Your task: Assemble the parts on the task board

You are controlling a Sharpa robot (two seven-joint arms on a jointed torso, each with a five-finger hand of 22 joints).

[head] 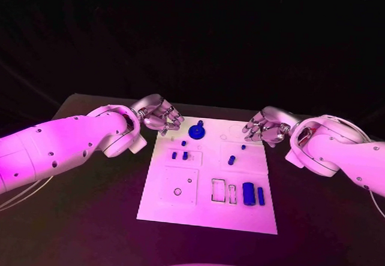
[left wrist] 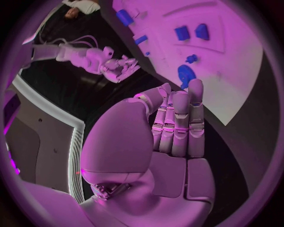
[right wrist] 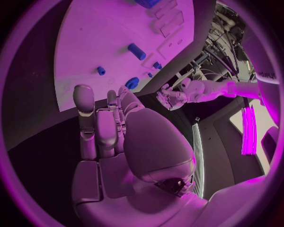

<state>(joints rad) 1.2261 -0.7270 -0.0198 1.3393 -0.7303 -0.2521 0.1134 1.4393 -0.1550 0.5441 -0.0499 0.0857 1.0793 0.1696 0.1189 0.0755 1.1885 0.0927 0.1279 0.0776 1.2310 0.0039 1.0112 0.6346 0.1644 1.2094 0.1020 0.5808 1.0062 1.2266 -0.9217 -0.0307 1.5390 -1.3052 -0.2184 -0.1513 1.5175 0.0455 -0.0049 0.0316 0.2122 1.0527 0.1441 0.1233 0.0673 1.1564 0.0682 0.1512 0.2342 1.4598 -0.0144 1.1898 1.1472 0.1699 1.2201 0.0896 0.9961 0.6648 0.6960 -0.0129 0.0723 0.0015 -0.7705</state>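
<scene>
mostly small blue parts (head: 249,193) hard to tell apart, left hand (head: 158,114) and right hand (head: 267,126) fingers apart, empty

no readable text, labels, numbers, or signs except "sharpa" on the robot's arm

Robot lab: black table (head: 86,181), dark backdrop, white task board (head: 207,215) with blue parts (head: 249,193), cable rack (right wrist: 222,28) behind.

Both arms reach inward, the left hand (head: 159,114) and right hand (head: 267,126) empty with fingers loosely apart.
</scene>
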